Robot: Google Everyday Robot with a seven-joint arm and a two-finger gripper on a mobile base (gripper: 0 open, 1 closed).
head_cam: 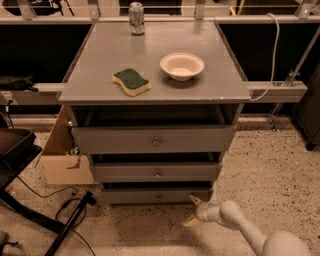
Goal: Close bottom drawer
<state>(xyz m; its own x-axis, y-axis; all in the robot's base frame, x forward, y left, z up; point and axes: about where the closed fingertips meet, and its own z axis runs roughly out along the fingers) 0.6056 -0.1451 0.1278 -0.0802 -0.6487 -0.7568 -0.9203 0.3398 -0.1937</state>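
Observation:
The grey cabinet has three drawers. The bottom drawer is the lowest, with a low front panel and a small round knob; its front sits close under the middle drawer, with only a dark gap above it. My gripper is at the end of the white arm, low above the floor, just below the bottom drawer's right end. Its two pale fingers are spread apart and hold nothing. It does not touch the drawer front.
The top drawer stands out a little. On the cabinet top lie a green-and-yellow sponge, a white bowl and a can. A cardboard box and cables are at left; speckled floor lies at right.

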